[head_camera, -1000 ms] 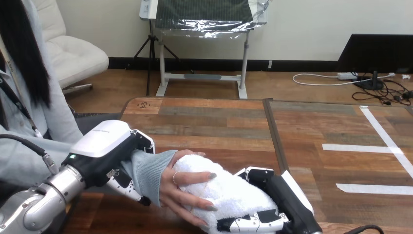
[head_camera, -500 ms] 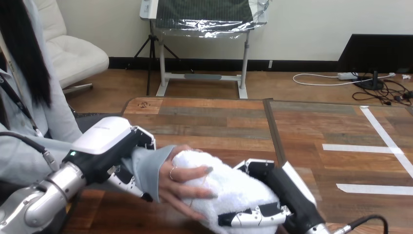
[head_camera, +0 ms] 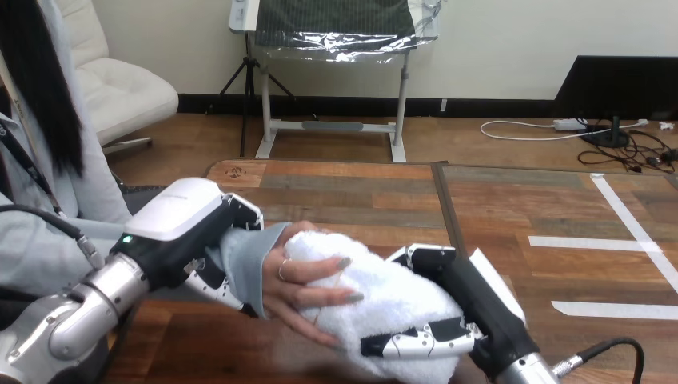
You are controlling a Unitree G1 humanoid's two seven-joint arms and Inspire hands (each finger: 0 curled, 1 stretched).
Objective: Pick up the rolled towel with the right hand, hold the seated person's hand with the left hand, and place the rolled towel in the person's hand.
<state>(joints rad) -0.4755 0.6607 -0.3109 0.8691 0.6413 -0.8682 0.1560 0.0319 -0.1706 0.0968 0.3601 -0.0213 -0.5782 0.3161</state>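
The left robot hand (head_camera: 180, 220) has nudged up and to the right a bit since the last frame, and the person's hand (head_camera: 300, 280) and the rolled towel (head_camera: 384, 300) came up with it. Its fingers are curled round the person's wrist (head_camera: 240, 268), right at the sleeve. The right robot hand (head_camera: 472, 308) has fingers and thumb wrapped round the towel's right end, low over the near part of the worktop (head_camera: 360, 200). The person's fingers lie across the towel's left side, touching it.

Person's hand (head_camera: 297, 282) partly behind rolled towel (head_camera: 397, 304)
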